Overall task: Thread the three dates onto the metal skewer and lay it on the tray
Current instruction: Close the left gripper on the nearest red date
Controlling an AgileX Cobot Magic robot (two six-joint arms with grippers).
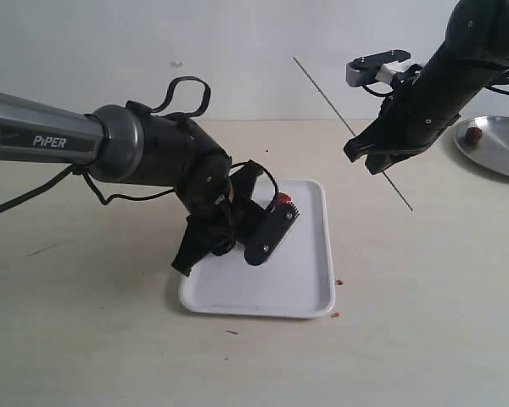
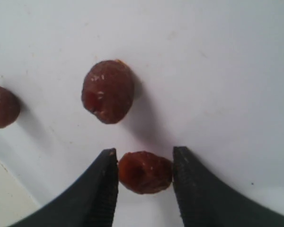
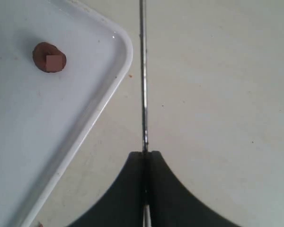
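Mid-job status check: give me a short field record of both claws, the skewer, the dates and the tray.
left claw: low over the tray, jaws either side of one date; firm grip unclear
right claw: shut on the skewer
skewer: tilted in the air beside the tray, nothing threaded on it
other two dates: loose on the tray
steel plate: far right, with a lone date on it
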